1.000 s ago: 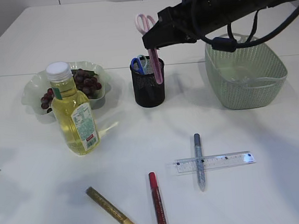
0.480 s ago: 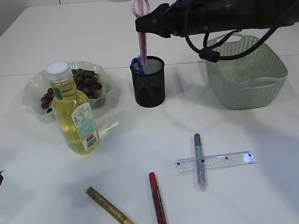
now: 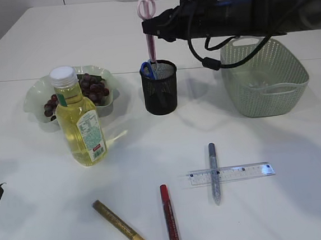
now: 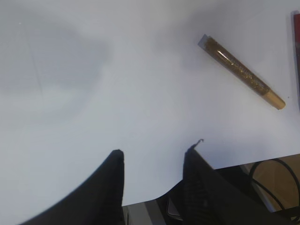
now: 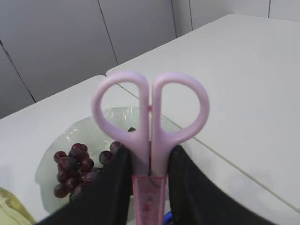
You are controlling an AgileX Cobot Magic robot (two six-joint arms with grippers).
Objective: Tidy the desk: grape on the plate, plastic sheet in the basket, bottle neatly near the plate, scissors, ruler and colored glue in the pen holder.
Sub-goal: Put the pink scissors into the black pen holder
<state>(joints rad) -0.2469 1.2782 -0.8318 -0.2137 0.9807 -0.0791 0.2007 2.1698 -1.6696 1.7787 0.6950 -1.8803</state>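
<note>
My right gripper (image 3: 149,30) is shut on the pink scissors (image 3: 146,9), just below their handles. They hang upright, blade end down just above the black mesh pen holder (image 3: 160,92), beside a blue-handled pair (image 3: 147,69). The right wrist view shows the pink scissors (image 5: 150,122) clamped in my right gripper (image 5: 149,157). Grapes (image 3: 93,87) lie on the pale plate (image 3: 35,100); the bottle (image 3: 80,121) stands in front of it. The ruler (image 3: 241,172) lies across a silver glue stick (image 3: 212,155). My left gripper (image 4: 152,152) is open over bare table.
The green basket (image 3: 271,96) stands right of the holder, under the right arm, with something pale inside that I cannot make out. A gold glue stick (image 3: 121,226) and a red one (image 3: 170,226) lie at the front edge. The gold glue stick (image 4: 241,72) also shows in the left wrist view.
The right arm has swung the pink scissors left and brought them from tilted to upright over the pen holder. The left arm has barely moved.
</note>
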